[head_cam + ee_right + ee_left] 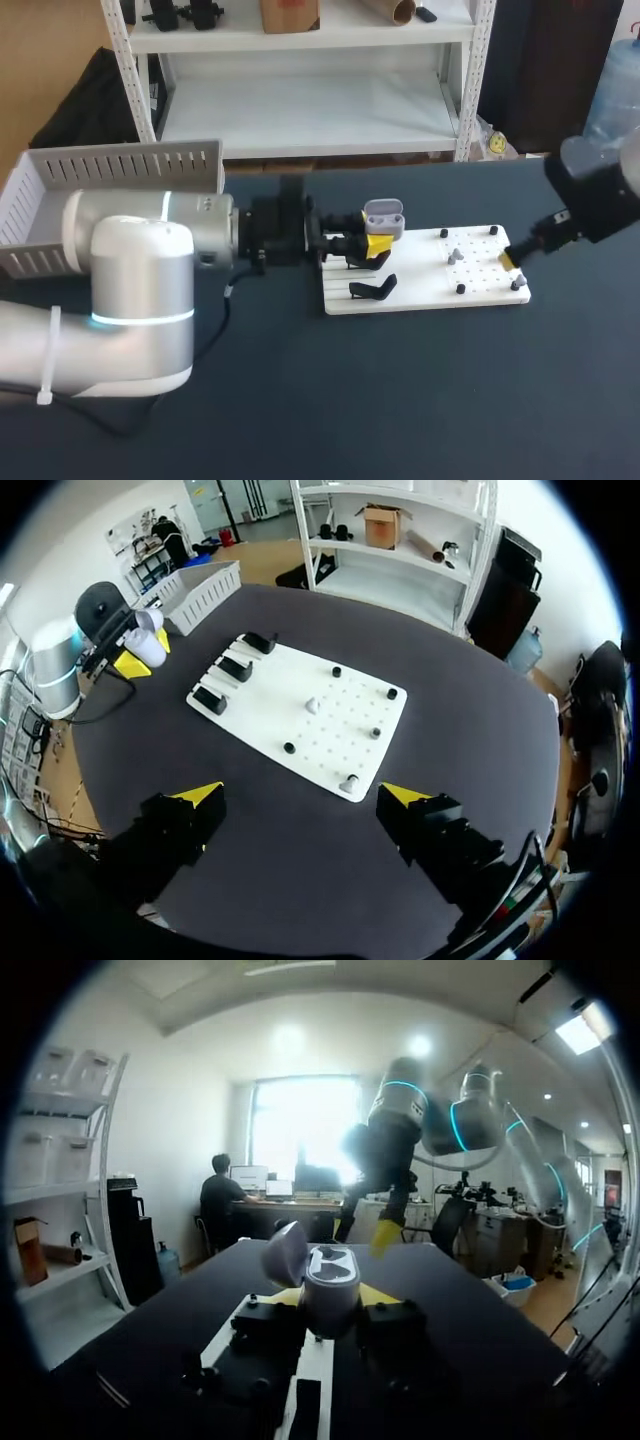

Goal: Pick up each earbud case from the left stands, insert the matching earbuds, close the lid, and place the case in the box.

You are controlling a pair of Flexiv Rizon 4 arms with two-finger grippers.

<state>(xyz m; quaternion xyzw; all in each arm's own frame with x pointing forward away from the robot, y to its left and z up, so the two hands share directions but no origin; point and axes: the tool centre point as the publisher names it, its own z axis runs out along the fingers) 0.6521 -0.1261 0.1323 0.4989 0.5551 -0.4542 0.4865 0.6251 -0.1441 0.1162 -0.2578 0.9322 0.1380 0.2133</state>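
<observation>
Dark worktop carried a white board at centre frame in the head view; perforated box sat at upper left. Left tool was clamped on the grey earbud case, lid open, holding it over the black stands on the board's left part; left wrist view showed the case touched by both fingers. Right tool stood wide open and empty, over the board's right end; small grey earbuds lay on the board just beside it. Risk, as judged: tiny buds could slip or twist in such broad fingers; poor alignment with the case wells would jam insertion, or a nudge could tip the lid shut early.
</observation>
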